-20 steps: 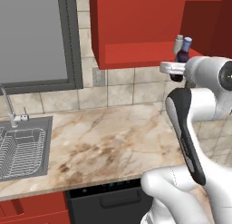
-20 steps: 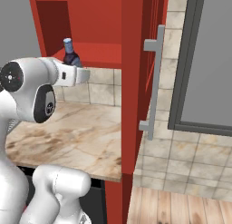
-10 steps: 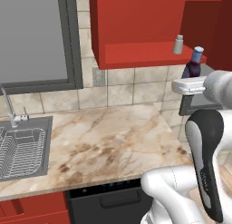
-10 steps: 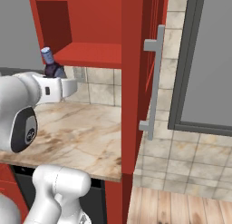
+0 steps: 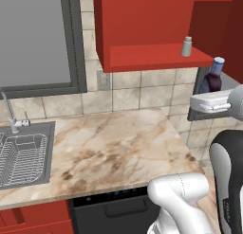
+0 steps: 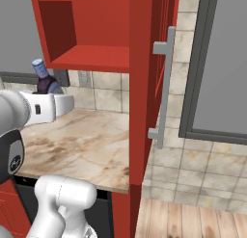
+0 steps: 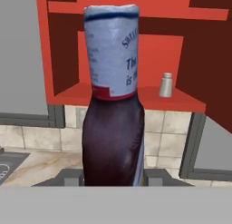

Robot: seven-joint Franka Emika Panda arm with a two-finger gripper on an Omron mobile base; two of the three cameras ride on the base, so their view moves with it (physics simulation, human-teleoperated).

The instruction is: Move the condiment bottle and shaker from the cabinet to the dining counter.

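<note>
The cabinet (image 5: pixel 156 24) stood open, with the shaker (image 5: pixel 187 46) alone on its shelf. The bottle (image 7: pixel 113 105) was out, upright above the surface (image 5: pixel 109 148), pinched low between the fingers (image 7: pixel 154 177). A fast swing could tip it loose, I thought.

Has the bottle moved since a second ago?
Yes. The bottle, held in the gripper, has come out of the cabinet, away from the shaker.
</note>
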